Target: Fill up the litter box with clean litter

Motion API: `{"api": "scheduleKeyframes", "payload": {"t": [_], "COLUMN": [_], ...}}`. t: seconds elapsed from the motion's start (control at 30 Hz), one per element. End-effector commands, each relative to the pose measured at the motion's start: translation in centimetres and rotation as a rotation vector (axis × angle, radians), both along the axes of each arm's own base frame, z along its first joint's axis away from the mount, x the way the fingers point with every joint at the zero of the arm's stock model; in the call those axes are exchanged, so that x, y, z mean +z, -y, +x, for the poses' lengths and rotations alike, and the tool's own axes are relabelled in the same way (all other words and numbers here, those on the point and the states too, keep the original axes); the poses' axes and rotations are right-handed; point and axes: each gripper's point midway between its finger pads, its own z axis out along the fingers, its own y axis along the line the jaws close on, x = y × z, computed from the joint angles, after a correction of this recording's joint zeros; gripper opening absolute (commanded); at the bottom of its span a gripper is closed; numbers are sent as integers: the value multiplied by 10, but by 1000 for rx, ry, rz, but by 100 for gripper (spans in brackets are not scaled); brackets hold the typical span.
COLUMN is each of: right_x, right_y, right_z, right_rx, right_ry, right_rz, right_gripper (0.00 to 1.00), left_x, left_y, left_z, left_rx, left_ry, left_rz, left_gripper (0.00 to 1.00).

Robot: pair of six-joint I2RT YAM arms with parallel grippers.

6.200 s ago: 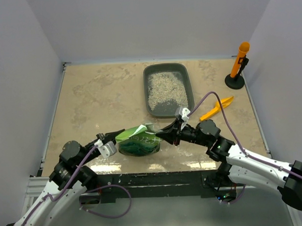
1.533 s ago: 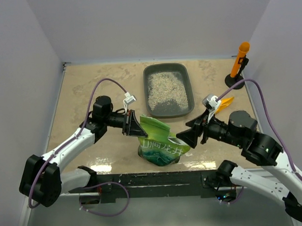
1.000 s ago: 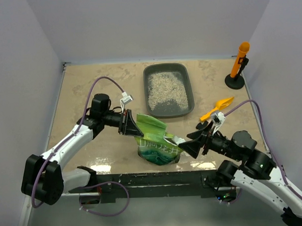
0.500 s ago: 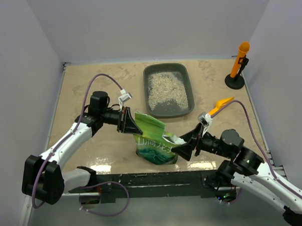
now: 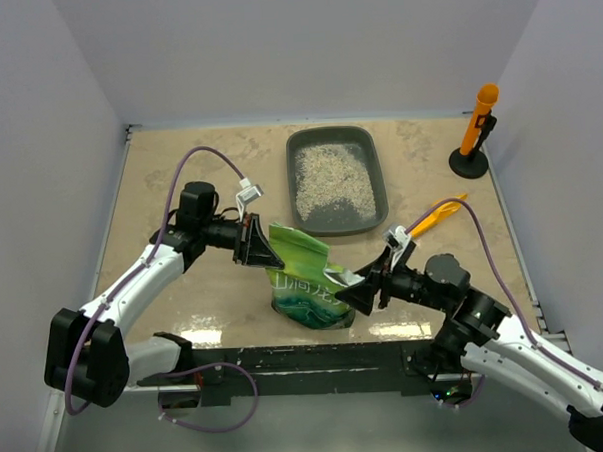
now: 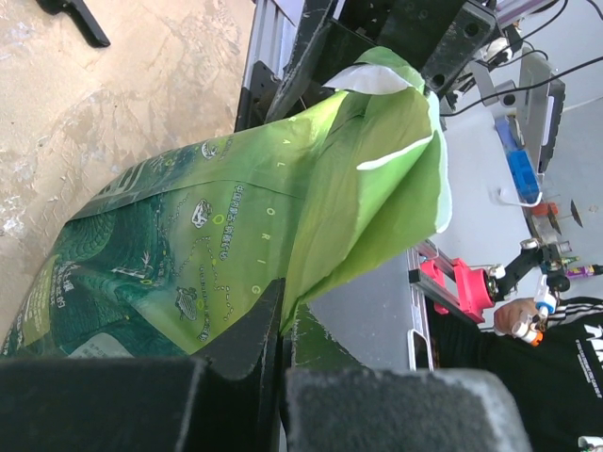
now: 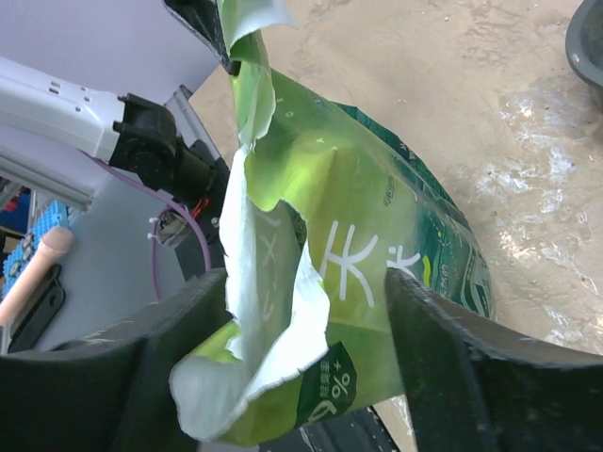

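- Litter box [image 5: 336, 178], far centre of the tabletop [image 5: 179, 181]: partly covered by a layer of clean litter [image 5: 329, 177], bare grey floor at its near end.
- Green bag [image 5: 306, 279], near centre, upright, torn top open; very close to the tray on its near side.
- Left gripper [image 5: 255, 245]: clamped on the bag's upper left edge, per the left wrist view.
- Right gripper [image 5: 356, 293]: spread wide, torn right flap [image 7: 268, 311] between the fingers, not pinched.
- Judged stage: partial fill done; remaining, a right-side grasp, a lift and a further pour.
- Orange scoop [image 5: 433, 215] lying right of the tray.
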Motion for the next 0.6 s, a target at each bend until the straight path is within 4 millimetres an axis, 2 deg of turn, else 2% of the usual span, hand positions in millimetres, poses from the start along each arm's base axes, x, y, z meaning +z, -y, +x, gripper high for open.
{"api": "scheduleKeyframes", "payload": {"t": [0.0, 0.07, 0.1, 0.17, 0.2, 0.27, 0.4, 0.57], "right_x": [21, 18, 18, 15, 14, 21, 35, 7], "right_y": [-9, -11, -11, -11, -11, -8, 1, -4], "right_z": [4, 3, 2, -1, -2, -7, -13, -32], "right_rx": [18, 23, 27, 34, 30, 24, -13, 24], "right_ry": [57, 35, 29, 4, -8, -26, -83, -349], "right_rz": [72, 73, 76, 85, 91, 137, 252, 277], "right_gripper": [63, 54, 44, 31, 14, 2, 0, 0], "left_x": [19, 18, 19, 18, 17, 15, 9, -8], "left_y": [-2, -2, -2, -2, -2, -3, -4, -5], "left_z": [4, 3, 2, 2, 1, 0, -3, -6], "left_rx": [-22, -21, -20, -21, -21, -19, -9, 25], "left_ry": [65, 60, 61, 55, 55, 42, 13, -85], "left_rz": [-50, -51, -52, -52, -52, -48, -39, 4], "left_gripper": [0, 0, 0, 0, 0, 0, 0, 0]}}
